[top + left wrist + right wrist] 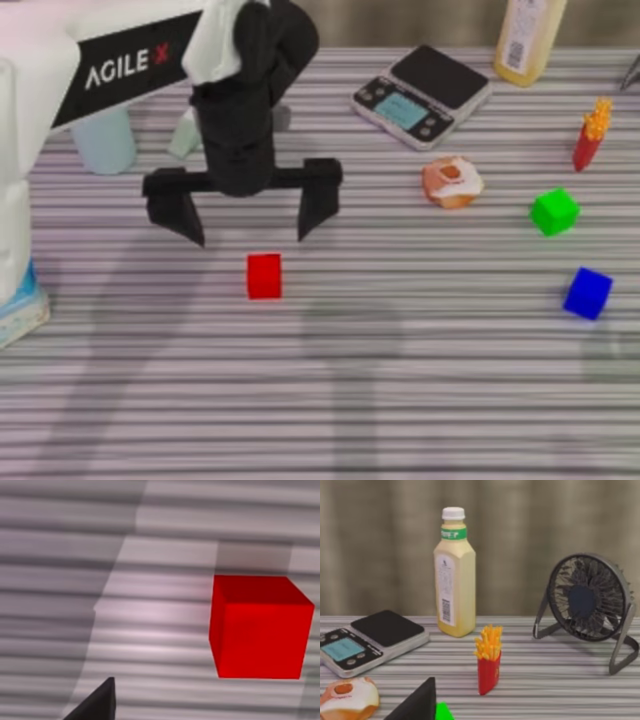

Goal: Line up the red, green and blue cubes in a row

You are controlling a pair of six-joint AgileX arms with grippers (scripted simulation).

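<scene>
The left gripper [250, 232] hangs over the striped bench [400, 400] in the upper left of the top view, its two black fingers [318, 200] spread wide apart and holding nothing. The red cube [264, 275] sits on the bench just below the gap between those fingers, left of the frame's centre and apart from both of them; in the left wrist view the same red cube [257, 627] fills the right side of the picture, with one dark fingertip [97, 702] showing at the lower edge. The green cube [554, 211] lies toward the right of the top view, and the blue cube [587, 293] lies just below and slightly right of it, near the right edge, the two close together but not touching (both are well apart from the red one). Above the green cube stands a slim red carton of fries [592, 135], with a small round pastry [452, 181] to the cube's left, a kitchen scale [422, 95] near the top centre and a yellowish bottle [530, 38] at the upper right. The right wrist view shows a black desk fan [587, 605] beside the bottle, plus a single dark fingertip [417, 705] at the lower edge; whether the right gripper is open or closed I cannot tell.
</scene>
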